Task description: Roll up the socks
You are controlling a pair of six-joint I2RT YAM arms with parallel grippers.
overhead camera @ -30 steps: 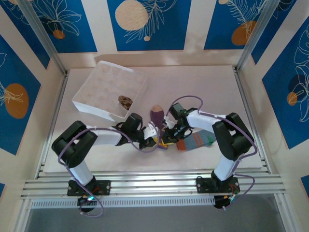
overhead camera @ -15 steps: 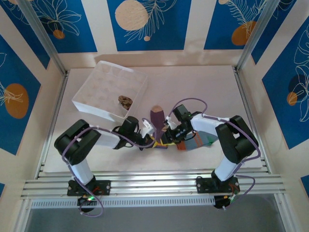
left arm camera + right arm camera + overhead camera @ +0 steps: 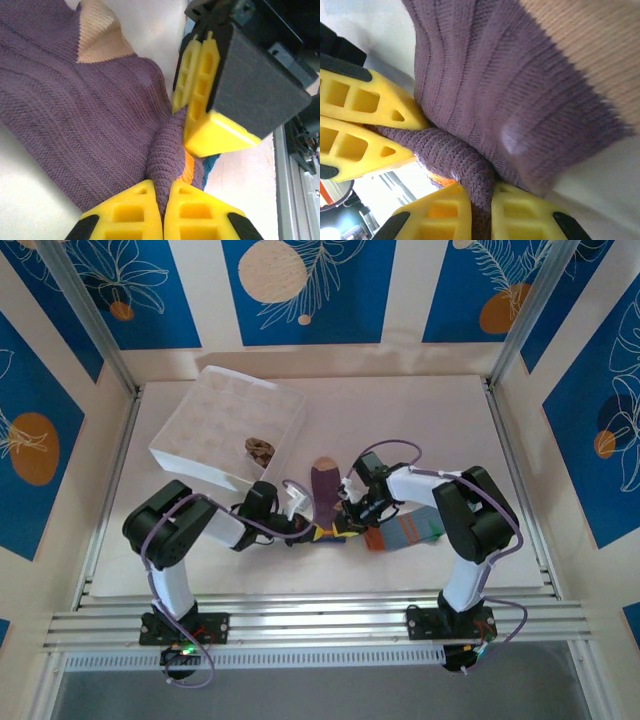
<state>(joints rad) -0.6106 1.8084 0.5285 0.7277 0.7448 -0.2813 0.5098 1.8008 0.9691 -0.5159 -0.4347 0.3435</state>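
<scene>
Right pincer [image 3: 481, 192] again tight on bunched ribbed purple sock [image 3: 90, 125], left pincer [image 3: 161, 189] likewise.

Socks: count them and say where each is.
3. The purple sock lies mid-table, pinched by the left gripper and the right gripper; the striped sock lies beside the right arm; the brown sock sits in the white box. The arms may hide more.

No legible text, label or number anywhere

left hand [image 3: 161, 192] pinched shut, right hand [image 3: 481, 192] likewise, almost meeting
</scene>
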